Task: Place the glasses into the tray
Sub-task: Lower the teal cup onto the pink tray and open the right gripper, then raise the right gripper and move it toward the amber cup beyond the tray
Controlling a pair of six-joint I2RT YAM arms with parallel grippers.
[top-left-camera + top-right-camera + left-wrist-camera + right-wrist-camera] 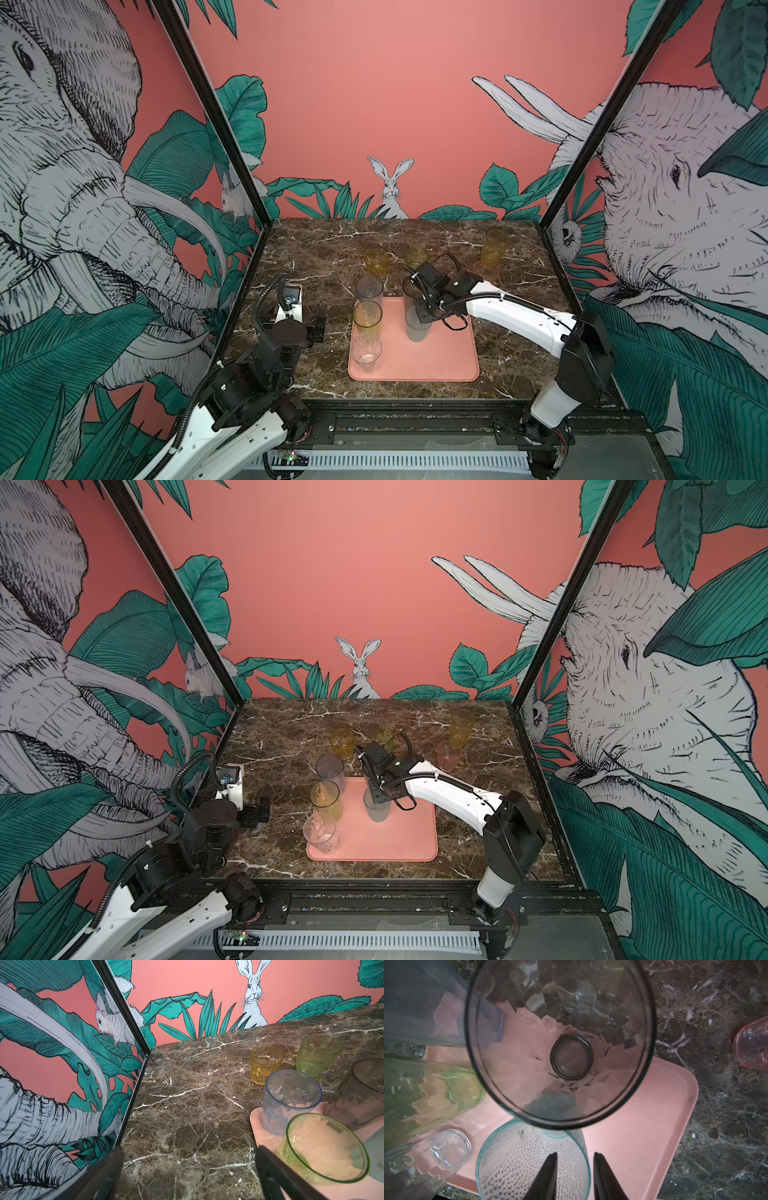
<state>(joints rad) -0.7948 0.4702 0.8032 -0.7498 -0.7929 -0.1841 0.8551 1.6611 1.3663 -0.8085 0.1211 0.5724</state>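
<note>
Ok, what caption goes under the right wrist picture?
Right gripper, jaws parted, over a frosted tumbler on the pink tray, beside a smoky tumbler.

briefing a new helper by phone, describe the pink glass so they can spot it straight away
Find the salmon tray on the marble table. Beyond its far right corner two glasses stand on bare marble. The pink glass is the short one, nearer than the tall yellowish tumbler.
</note>
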